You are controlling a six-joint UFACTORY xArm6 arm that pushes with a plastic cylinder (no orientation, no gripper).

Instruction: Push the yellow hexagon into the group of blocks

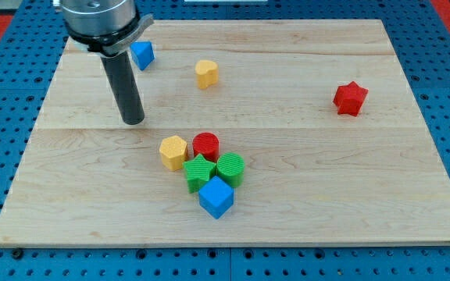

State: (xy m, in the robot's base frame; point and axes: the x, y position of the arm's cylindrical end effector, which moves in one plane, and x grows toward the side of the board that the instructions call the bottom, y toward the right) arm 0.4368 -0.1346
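So my rod hangs straight down in the upper left of the frame, my tip [133, 121] on bare wood, touching nothing. The yellow hexagon [173, 151] sits lower right of it, snug against the red cylinder [206, 145] and green star [199, 172] cluster.

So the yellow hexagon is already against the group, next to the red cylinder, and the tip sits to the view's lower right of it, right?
Not quite. The yellow hexagon does sit against the group, beside the red cylinder, but my tip stands to the hexagon's upper left in the camera view, apart from it, not to its lower right.
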